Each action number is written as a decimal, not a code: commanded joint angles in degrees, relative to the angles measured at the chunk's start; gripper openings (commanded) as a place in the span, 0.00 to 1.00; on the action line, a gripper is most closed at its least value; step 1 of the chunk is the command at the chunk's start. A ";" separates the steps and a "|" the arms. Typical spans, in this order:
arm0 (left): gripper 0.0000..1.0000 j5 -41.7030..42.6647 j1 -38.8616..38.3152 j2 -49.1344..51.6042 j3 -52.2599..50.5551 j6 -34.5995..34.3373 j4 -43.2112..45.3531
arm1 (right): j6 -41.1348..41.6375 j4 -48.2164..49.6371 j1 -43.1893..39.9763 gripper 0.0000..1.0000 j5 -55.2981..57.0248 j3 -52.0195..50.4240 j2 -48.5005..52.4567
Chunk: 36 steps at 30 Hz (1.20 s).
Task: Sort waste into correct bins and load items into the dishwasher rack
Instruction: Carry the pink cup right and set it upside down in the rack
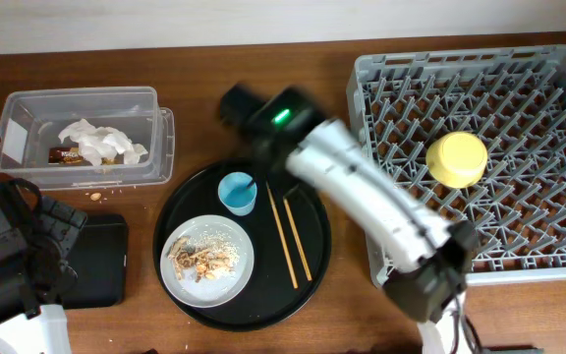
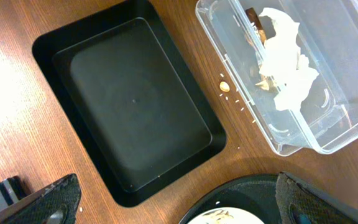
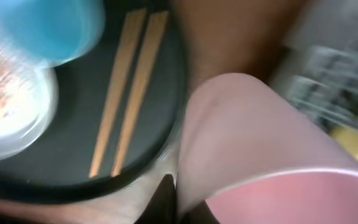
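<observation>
Done: crumpled white tissue and shiny gold-brown wrapper in clear rectangular plastic tub, upper left; yellow bowl in large grey pegged rack
In hand: right gripper clamped on small pink cup, lower right of wrist view
Left: light-blue cup, wooden chopsticks, crumbs on pale grey plate; shallow black tray holds nothing
Left gripper: jaws wide apart, empty
Hidden: pink cup under arm overhead; right wrist view blurred

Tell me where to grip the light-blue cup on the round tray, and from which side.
Pinch the light-blue cup by its rim, one finger inside, coming straight down. It stands upright, mouth open upward. Take the rim's far side, away from the plate: the plate crowds the near side and the chopsticks lie alongside.
</observation>
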 commanded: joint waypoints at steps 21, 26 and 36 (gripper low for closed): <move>0.99 -0.04 0.33 -0.24 0.13 -0.13 -0.04 | -51.15 -0.63 -59.58 0.04 -85.48 -45.83 -11.61; 0.99 -0.04 0.33 -0.24 0.13 -0.13 -0.04 | -56.57 1.81 -62.10 0.04 -90.49 -54.14 -10.40; 0.99 -0.04 0.33 -0.24 0.13 -0.13 -0.04 | -51.76 8.96 -59.52 0.04 -92.96 -55.06 -8.85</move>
